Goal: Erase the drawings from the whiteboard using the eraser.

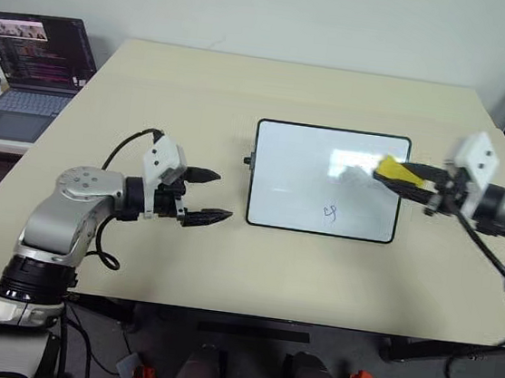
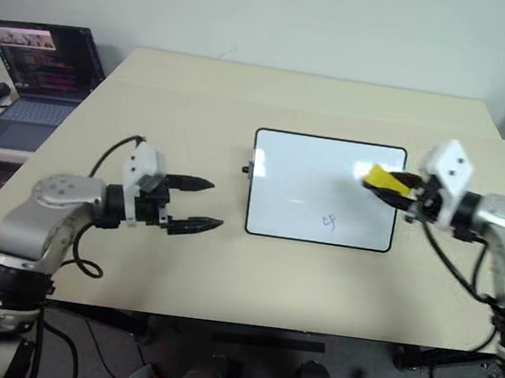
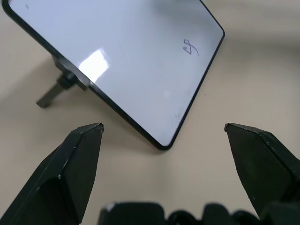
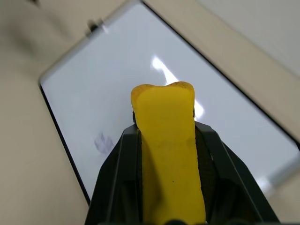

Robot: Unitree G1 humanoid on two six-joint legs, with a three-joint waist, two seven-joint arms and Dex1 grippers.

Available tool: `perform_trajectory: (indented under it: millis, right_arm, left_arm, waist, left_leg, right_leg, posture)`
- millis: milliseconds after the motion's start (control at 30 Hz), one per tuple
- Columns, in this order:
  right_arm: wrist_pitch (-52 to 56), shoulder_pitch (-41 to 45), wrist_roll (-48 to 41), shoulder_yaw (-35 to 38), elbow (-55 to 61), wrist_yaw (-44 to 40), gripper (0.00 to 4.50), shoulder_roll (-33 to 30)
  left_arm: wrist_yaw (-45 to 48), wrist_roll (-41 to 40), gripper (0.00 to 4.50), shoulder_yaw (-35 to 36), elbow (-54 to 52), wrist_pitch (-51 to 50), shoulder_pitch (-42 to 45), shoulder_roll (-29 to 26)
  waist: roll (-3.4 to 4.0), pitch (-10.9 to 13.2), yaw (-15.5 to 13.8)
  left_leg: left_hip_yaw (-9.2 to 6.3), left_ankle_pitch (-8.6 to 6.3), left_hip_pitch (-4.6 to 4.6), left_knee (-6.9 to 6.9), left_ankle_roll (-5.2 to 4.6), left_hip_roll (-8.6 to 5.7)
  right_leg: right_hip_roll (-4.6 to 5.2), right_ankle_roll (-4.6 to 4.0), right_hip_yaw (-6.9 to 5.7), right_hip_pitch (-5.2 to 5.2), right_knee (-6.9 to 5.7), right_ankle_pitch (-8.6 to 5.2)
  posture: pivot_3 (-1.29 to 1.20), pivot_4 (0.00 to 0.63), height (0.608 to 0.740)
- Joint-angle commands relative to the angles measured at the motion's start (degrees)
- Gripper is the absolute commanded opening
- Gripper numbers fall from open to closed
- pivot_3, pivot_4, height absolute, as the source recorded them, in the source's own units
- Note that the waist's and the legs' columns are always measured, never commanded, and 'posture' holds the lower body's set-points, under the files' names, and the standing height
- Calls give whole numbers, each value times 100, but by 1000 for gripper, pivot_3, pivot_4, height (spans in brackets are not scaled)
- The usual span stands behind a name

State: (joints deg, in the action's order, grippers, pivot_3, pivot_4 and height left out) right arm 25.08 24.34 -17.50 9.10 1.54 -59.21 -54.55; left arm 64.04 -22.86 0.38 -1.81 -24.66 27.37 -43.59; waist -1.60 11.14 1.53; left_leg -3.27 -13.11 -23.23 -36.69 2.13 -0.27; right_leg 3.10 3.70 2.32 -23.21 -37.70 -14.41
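Whiteboard (image 1: 326,181): we see it propped at a tilt on the beige table (image 1: 246,88), near the table's middle; it serves as our landmark for every place below.

Frame: we note a thin black border with rounded corners and a small black knob on the side facing the left arm.

Drawings (image 1: 330,213): we find one small dark scribble on the whiteboard, close to its near edge and a little toward the right-arm side. The rest of the white surface reads clean, apart from a bright glare patch near the eraser.

Eraser (image 1: 397,171): we see the yellow block above the whiteboard's right edge, toward the far corner. We cannot tell whether it touches the surface.

Right gripper (image 1: 417,182): we see it clamped tight on the eraser, one black finger on each side of the block, which sticks out past the fingertips toward the whiteboard's middle.

Left gripper (image 1: 212,195): we see it beside the whiteboard's left edge, apart from it, with its two fingers spread wide and nothing between them; the tips point toward the whiteboard.

Laptop (image 1: 30,72): we see it open, screen lit, well apart from the whiteboard, beyond the table's left edge.
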Motion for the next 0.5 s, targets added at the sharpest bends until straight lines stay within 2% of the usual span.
perform_trajectory:
  millis: [33,133,267,500]
  right_arm:
    - [-453,-617,211,478,-208,-287,1090,-567]
    - [-419,-990,12,842,-132,-391,1090,-736]
    - [-412,-1220,-22,968,-47,-430,1090,-786]
    - [-469,-815,-39,928,-60,-171,1090,-636]
  left_arm:
    - [67,14,4500,157,12,138,23,-139]
    - [85,-13,4500,201,-1,125,4,-189]
    - [112,-42,4500,233,-41,105,-10,-239]
    - [119,-21,4500,196,-6,125,88,-246]
  waist:
    - [0,0,6]
    - [2,1,83]
    - [1,1,134]
    - [0,2,119]
  left_leg:
    - [3,-1,0,1,-1,0]
    - [12,-1,6,2,-2,3]
    - [22,-1,20,2,-2,6]
    - [22,-1,19,-3,-1,4]
  right_leg:
    - [0,1,2,0,0,-2]
    - [-1,2,11,-1,-2,-3]
    - [-3,1,19,3,-8,-6]
    - [-2,25,20,7,-8,-19]
  posture:
    - [0,150,740]
    - [0,150,740]
    - [0,150,740]
    - [0,150,740]
